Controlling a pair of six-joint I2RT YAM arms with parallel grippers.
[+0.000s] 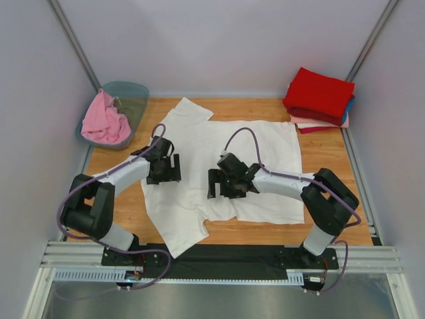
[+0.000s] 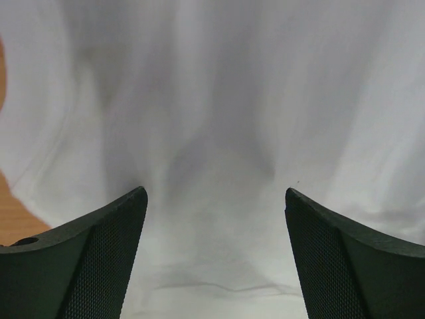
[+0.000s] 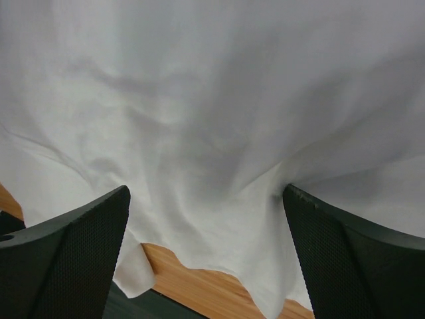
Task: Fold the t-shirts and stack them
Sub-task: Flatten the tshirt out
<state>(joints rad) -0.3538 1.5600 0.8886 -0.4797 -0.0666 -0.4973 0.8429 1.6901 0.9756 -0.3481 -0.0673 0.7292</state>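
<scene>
A wooden worktop (image 1: 255,107) is sitting between pale grey walls, with a metal rail running along the lower edge of the top view. A large white t-shirt (image 1: 275,146) is lying spread out and unfolded across the centre of the worktop. One sleeve is pointing toward the upper centre of the frame, and another part is hanging over the dark strip at the lower edge.

The left end effector (image 1: 164,174) is positioned over the left portion of the white t-shirt (image 2: 212,100). In the left wrist view, the left end effector (image 2: 216,196) is showing both fingers spread wide with nothing between them; it is released. White fabric is filling that view, with bare wood at the far left edge.

The right end effector (image 1: 222,189) is positioned over the lower centre of the same garment. In the right wrist view, the right end effector (image 3: 206,189) is also standing fully spread and is grasping nothing. The wrinkled white t-shirt (image 3: 219,100) is lying beneath it, and the garment's edge is meeting bare wood at the bottom of the frame. Whether either end effector is touching the fabric cannot be told.

At the upper left, a crumpled pink t-shirt (image 1: 105,123) is resting in a translucent grey-green tub (image 1: 136,90). At the upper right, a folded red t-shirt (image 1: 319,93) is topping a stack, with a blue edge (image 1: 350,103) and a pale peach layer (image 1: 312,122) showing beneath it.
</scene>
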